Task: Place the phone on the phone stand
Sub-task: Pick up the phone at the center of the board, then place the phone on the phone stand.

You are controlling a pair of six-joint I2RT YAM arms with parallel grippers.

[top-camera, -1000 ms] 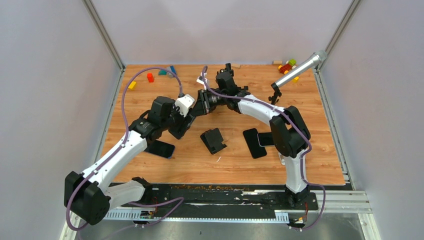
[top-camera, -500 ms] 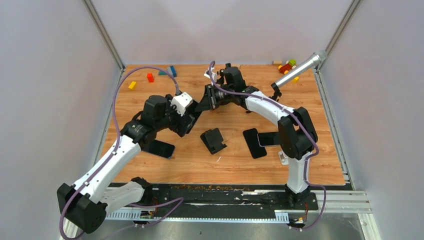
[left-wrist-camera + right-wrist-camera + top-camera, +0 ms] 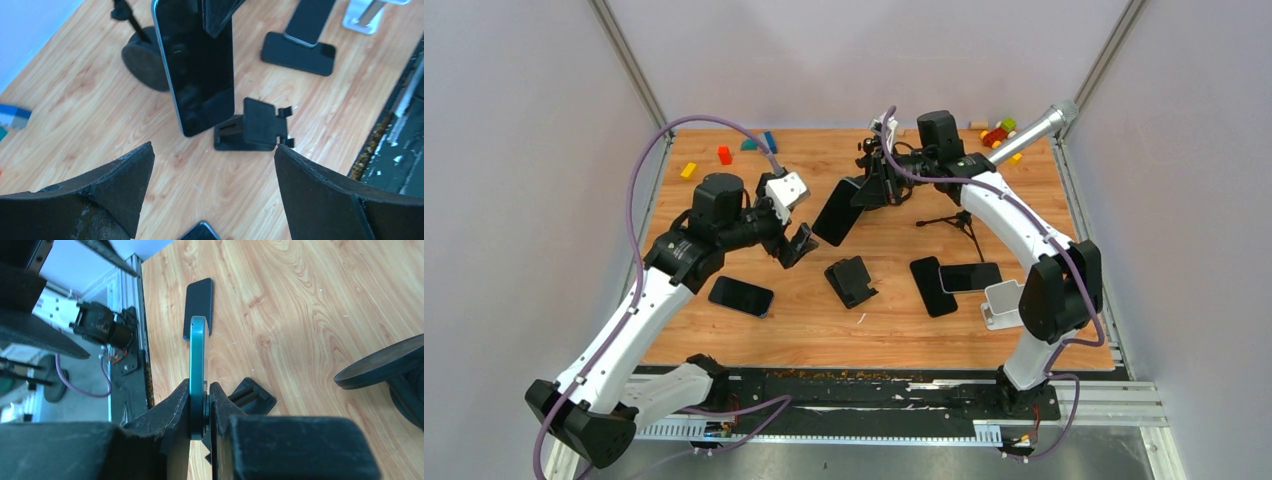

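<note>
- Pinches the phone point(image 3: 837, 211) by its top end with the right hand point(image 3: 871, 189), fingers point(image 3: 175, 405) shut tight on its two flat sides.
- Holds it up in the air, tilted, with the low end pointing down at the table point(image 3: 724, 340).
- Shows only the thin teal edge of the phone in the right wrist view.
- Hangs the phone near the phone stand point(image 3: 850, 281), on its far side and apart from it.
- Spreads the left hand point(image 3: 799, 243) wide, just left of the phone and not touching it.
- Looks down from the left hand at the dark phone screen and the stand below it.
- Rests the black phone stand on the wood in the middle of the table, between the two arms.
- Lays one more dark phone point(image 3: 741, 296) flat to the left of the stand.
- Lays two dark phones point(image 3: 932, 285) flat to the right, close together.
- Sets a small white stand point(image 3: 1002, 304) just beside those two, by the right arm.
- Puts a round black base point(image 3: 145, 57) behind the held phone.
- Scatters little coloured blocks point(image 3: 724, 155) along the far edge, well apart from the hands.
</note>
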